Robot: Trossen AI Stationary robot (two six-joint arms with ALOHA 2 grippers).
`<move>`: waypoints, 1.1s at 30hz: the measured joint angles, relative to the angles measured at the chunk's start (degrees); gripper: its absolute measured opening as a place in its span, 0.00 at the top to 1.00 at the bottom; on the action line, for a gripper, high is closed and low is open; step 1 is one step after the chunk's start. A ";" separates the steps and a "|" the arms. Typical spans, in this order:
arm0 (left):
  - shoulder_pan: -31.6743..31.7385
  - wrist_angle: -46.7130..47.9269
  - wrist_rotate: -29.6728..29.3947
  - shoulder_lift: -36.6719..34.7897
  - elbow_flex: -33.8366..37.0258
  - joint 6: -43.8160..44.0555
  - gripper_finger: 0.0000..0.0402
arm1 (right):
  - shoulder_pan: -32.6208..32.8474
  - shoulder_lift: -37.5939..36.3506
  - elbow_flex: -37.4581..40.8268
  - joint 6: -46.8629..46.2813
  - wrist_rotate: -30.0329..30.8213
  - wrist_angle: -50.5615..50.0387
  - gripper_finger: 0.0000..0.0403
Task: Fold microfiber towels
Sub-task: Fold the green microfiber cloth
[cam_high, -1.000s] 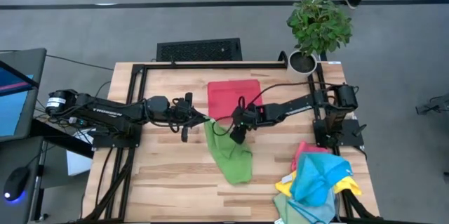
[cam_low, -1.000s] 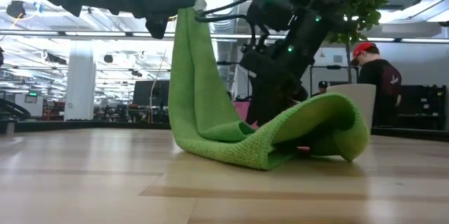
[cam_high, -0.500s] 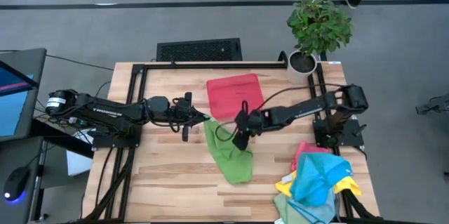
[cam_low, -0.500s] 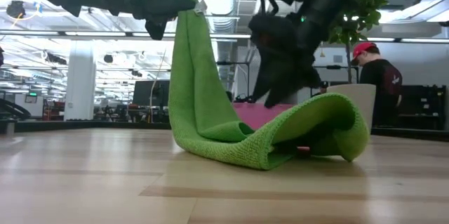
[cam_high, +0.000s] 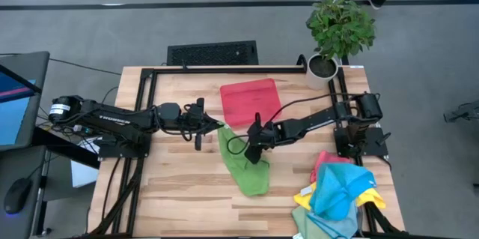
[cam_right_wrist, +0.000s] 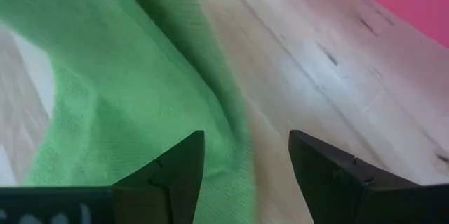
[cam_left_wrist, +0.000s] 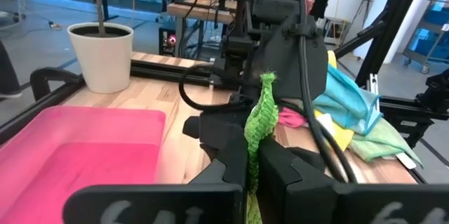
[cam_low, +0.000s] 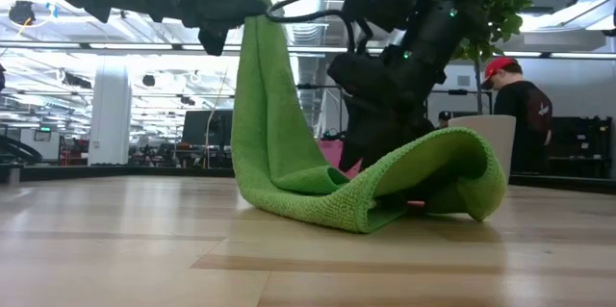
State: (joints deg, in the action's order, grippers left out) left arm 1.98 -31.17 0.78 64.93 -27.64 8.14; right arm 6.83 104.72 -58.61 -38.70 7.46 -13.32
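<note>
A green microfiber towel (cam_high: 247, 165) is lifted at one corner, and its rest lies rumpled on the wooden table (cam_high: 172, 186) with a fold humped up at one end (cam_low: 472, 167). My left gripper (cam_high: 215, 128) reaches in from the table's left and is shut on the raised corner. My right gripper (cam_high: 254, 151) slants down from the right, open. In the right wrist view one finger (cam_right_wrist: 179, 168) stands over the towel (cam_right_wrist: 126, 97) and the other over bare wood. I see no touch. My left gripper pinches the green towel's raised corner (cam_left_wrist: 261, 108) between its two fingers, and a tip of cloth sticks out past them. The fingers lie about level, coming from the table's left. The towel hangs slack below them (cam_low: 265, 105), with its lower part on the table.
A red tray (cam_high: 251, 100) lies just beyond the towel toward the far edge. A heap of blue, yellow, pink and green towels (cam_high: 337, 194) sits at the near right corner. A potted plant (cam_high: 338, 29) stands at the far right corner. Bare wood lies near left.
My right gripper has swung a little toward the table's near edge, away from the red tray and over the green towel, rolling slightly at the wrist and staying open. The towel and my left gripper have kept still.
</note>
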 joint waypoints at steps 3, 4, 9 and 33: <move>0.00 0.01 -0.13 0.00 0.00 0.00 1.00 | 0.51 0.49 -0.04 -0.79 -0.02 0.14 0.42; 0.00 0.01 -0.13 0.00 0.00 0.00 1.00 | 0.64 1.08 -0.04 -1.38 -0.07 0.11 0.42; 0.00 0.00 -0.16 0.00 0.00 -0.05 1.00 | 1.22 3.17 0.17 -2.46 0.36 1.56 0.42; 0.00 0.01 -1.50 0.00 0.00 -0.04 1.00 | 2.03 2.15 0.16 -3.39 -0.04 2.50 0.42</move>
State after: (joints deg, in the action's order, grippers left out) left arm 1.98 -31.15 -0.72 64.93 -27.64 8.10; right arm 8.85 106.87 -58.46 -42.09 7.42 -10.82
